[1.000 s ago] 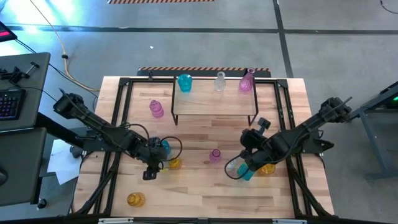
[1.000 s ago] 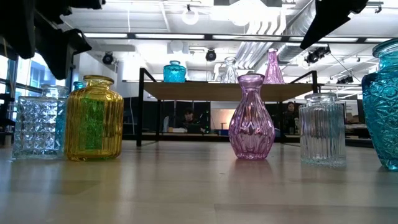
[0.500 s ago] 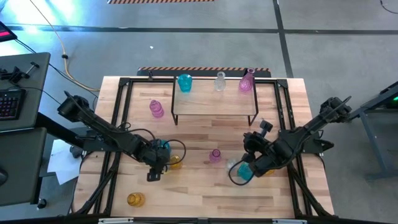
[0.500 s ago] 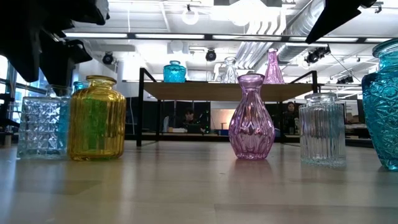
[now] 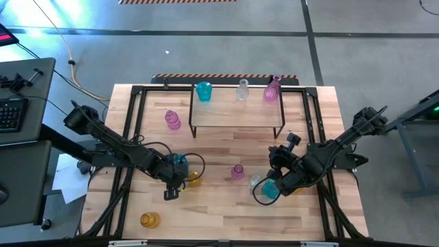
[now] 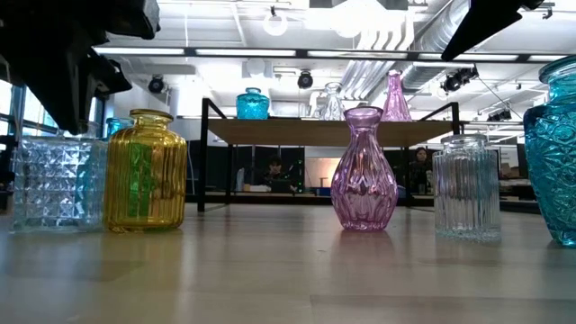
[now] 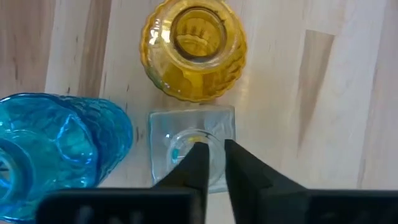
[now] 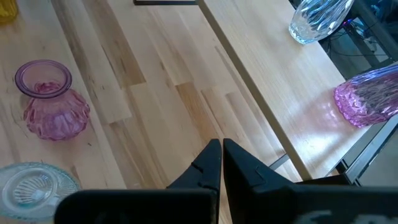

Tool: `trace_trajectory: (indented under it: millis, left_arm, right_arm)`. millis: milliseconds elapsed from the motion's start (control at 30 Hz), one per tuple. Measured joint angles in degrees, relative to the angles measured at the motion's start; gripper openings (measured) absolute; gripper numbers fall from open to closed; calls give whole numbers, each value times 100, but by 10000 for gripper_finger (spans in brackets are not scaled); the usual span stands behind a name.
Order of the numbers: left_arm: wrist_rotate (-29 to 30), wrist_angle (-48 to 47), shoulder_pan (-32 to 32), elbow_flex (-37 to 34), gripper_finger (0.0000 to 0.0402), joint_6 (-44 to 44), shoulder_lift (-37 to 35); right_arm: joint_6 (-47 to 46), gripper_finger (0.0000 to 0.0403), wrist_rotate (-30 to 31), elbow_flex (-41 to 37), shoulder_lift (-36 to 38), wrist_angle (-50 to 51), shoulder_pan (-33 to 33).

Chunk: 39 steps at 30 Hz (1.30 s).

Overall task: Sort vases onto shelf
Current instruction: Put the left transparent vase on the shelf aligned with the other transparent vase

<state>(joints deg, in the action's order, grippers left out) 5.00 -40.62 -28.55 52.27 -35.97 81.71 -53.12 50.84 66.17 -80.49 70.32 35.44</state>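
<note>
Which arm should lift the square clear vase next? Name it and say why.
Left. Its pincer is closed on the rim of the square clear vase, beside the yellow vase; the right pincer is shut over bare table.

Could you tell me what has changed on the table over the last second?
The left claw has closed on the neck of the clear square vase beside the yellow vase, after moving slightly down. The right claw, shut and empty, barely moved. The three vases on the shelf stayed put.
</note>
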Motion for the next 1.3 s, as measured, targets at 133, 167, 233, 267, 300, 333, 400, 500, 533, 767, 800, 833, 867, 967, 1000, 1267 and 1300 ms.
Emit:
trace_trajectory:
  millis: [133, 167, 233, 267, 300, 333, 400, 500, 533, 767, 800, 833, 867, 967, 1000, 1267, 1300]
  left_arm:
    - [9, -4, -31, 0, 18, 2, 0]
    - [51, -4, -57, 0, 19, 2, 0]
    - [101, -11, -109, 0, 15, -2, 0]
    - [108, -15, -137, 3, 11, -3, -2]
    - [107, -45, -162, 22, 8, -30, -1]
    - [109, -93, -186, 60, 7, -60, 5]
    - [82, -291, -225, 191, 7, -117, 26]
    - [95, -632, -282, 528, 8, -142, 29]
    - [132, -758, -299, 677, 8, -140, 24]
    - [740, -1727, -357, 1691, 8, 16, 13]
    - [821, -1837, -357, 1824, 8, 57, 13]
    - [891, -1941, -355, 1954, 8, 104, 13]
    - [937, -2001, -350, 2066, 8, 152, 13]
    - [1114, -2209, -312, 2384, 8, 302, 11]
    - [1200, -2308, -288, 2463, 8, 366, 9]
    - [1378, -2261, 479, 2982, 8, 1554, 9]
    - [1368, -2246, 634, 3048, 8, 1700, 9]
  right_arm:
    - [0, 0, -1, 0, 0, 0, 0]
    - [0, 0, -1, 0, 0, 0, 0]
    - [2, 0, -1, 0, 0, 1, 0]
    - [4, 0, -1, 0, 0, 2, 0]
    - [7, 0, -1, 0, 0, 2, 0]
    - [9, 0, -1, 0, 0, 3, 0]
    - [10, 0, 0, 0, 0, 20, 0]
    - [7, 0, 0, 0, 0, 22, 0]
    - [7, 0, -1, 0, 0, 22, 0]
    - [4, 0, 1, 0, 0, 20, -2]
    - [4, 0, 1, 0, 0, 20, -1]
    - [4, 0, 1, 0, 2, 20, 0]
    - [3, 0, 1, 0, 2, 17, 5]
    - [-13, 0, 5, 0, 2, 20, 49]
    - [-42, 0, 5, 0, 2, 20, 69]
    - [-90, 0, 127, 0, 2, 33, 187]
    - [-96, 0, 123, 0, 2, 33, 203]
